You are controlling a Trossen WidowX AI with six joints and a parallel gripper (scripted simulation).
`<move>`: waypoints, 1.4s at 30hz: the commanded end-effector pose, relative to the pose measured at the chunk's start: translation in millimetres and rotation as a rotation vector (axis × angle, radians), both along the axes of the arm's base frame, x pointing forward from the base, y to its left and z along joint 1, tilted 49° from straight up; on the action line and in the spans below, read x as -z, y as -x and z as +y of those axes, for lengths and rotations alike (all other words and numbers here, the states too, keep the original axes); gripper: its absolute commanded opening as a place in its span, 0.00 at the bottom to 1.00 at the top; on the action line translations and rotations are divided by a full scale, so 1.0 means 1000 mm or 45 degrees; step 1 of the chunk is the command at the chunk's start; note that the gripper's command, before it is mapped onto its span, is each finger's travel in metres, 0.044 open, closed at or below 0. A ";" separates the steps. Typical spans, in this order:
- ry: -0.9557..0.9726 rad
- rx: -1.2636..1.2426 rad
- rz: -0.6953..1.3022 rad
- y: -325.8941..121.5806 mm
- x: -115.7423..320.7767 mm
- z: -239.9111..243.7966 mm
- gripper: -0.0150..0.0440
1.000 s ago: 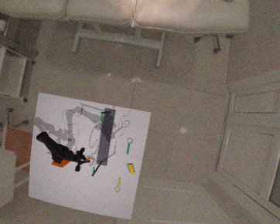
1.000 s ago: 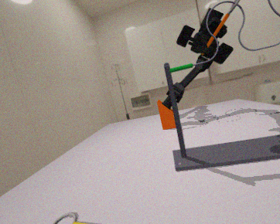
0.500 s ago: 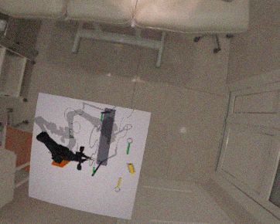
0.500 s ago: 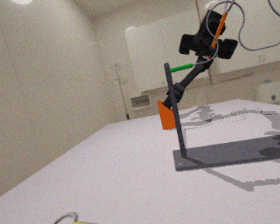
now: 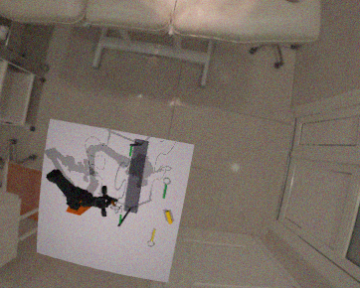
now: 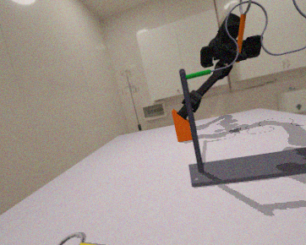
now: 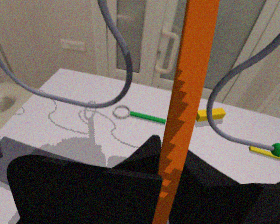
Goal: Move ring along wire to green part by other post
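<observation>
My gripper [image 5: 113, 203] [image 6: 239, 50] [image 7: 160, 142] is shut on the orange handle [image 6: 242, 31] [image 7: 196, 55], which stands nearly upright above the fingers. The ring [image 6: 245, 6] is at the handle's upper end, at the wire's high bend, partly cut off by the frame's top; whether it touches is unclear. The ring is out of the wrist view. The thin grey wire [image 6: 226, 26] [image 7: 131, 70] winds past the handle on both sides. One green part [image 5: 120, 217] [image 6: 199, 74] [image 7: 276, 149] joins the near post [image 6: 193, 122]. The other green part [image 5: 131, 150] is at the far post.
The dark base [image 5: 130, 205] [image 6: 245, 169] carries the posts. An orange block [image 5: 77, 211] [image 6: 183, 127] is the foot of the arm. Beyond the base lie a green-handled ring [image 5: 164, 191] [image 7: 147, 117], a yellow block [image 5: 169, 216] [image 7: 214, 115] and a yellow-handled ring [image 5: 153, 235].
</observation>
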State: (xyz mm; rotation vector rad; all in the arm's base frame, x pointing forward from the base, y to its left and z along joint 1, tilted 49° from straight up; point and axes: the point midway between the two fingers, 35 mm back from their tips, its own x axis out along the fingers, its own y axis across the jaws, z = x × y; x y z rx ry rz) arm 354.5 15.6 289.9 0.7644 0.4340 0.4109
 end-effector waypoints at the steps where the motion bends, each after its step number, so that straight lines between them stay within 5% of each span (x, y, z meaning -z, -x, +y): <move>1: -0.098 -0.009 0.016 0.001 -0.001 0.004 0.00; 42: -1.165 -0.044 0.109 0.005 -0.052 0.020 0.00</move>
